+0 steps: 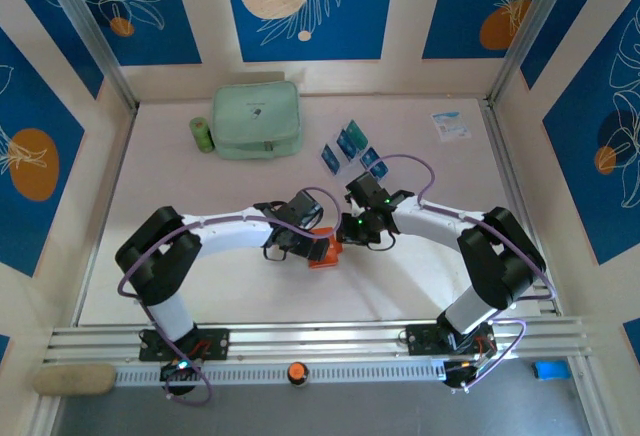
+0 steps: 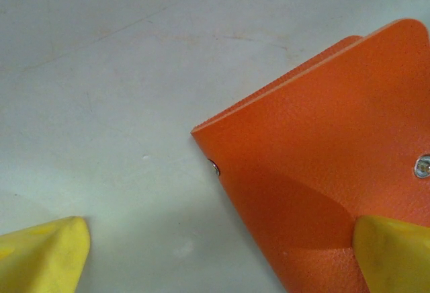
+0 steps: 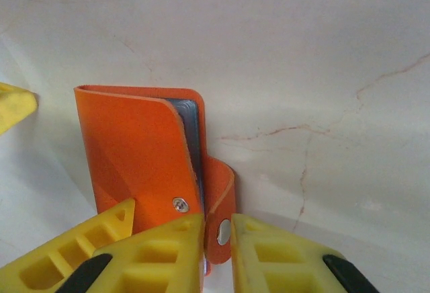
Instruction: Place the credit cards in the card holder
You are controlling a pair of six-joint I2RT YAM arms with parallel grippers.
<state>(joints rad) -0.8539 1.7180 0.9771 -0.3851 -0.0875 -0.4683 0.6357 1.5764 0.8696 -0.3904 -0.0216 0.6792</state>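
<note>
Left hand [image 2: 220, 259], spread wide, seemingly pins the orange card holder [image 2: 322, 158] to the surface [image 2: 101, 71] with one fingertip [image 2: 393, 253]; right hand [image 3: 216, 231] pinches its snap tab [image 3: 223, 195], probably to open it.

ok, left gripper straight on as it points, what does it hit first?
Probably the card holder: one finger of the open left gripper sits over its flap, the other heads for bare table. Depth unclear.

No text can be read; markings on the credit cards [image 1: 348, 146], green pouch [image 1: 256, 119] and leaflet [image 1: 451, 125] are too small.
</note>
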